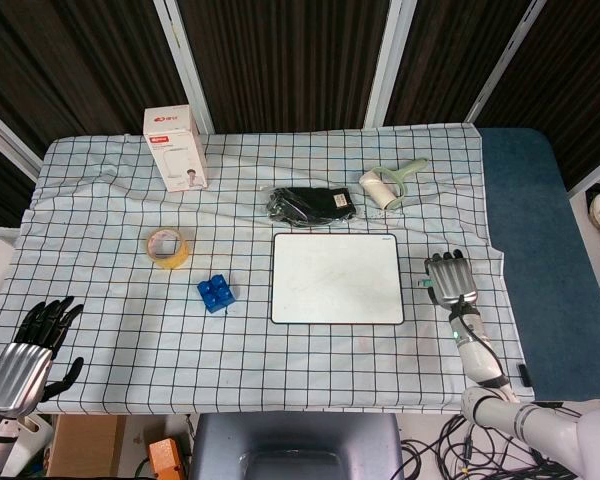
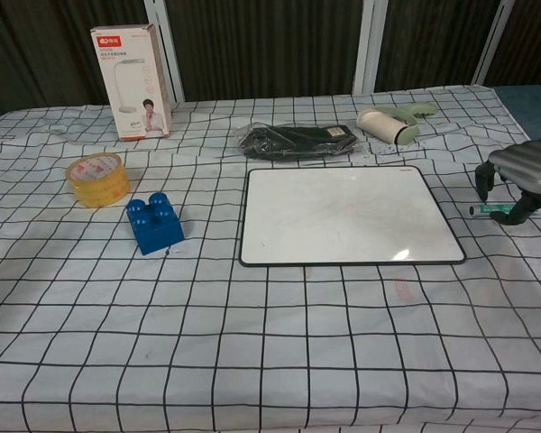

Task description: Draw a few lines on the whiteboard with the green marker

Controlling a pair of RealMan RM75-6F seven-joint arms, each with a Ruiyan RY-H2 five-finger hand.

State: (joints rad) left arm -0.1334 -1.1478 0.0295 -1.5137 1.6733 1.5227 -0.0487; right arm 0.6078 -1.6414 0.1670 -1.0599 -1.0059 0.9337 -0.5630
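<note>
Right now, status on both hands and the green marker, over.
Right hand over thin green marker, right of white whiteboard; grip unconfirmed. Left hand open at the table's near-left edge. Board surface unobstructed.

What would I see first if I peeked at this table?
Probably the whiteboard, lying flat in the middle of the checked tablecloth. Just to its right, the right hand hovers over the green marker, its fingers around it. Off to the left sit a blue block and a yellow tape roll.
</note>
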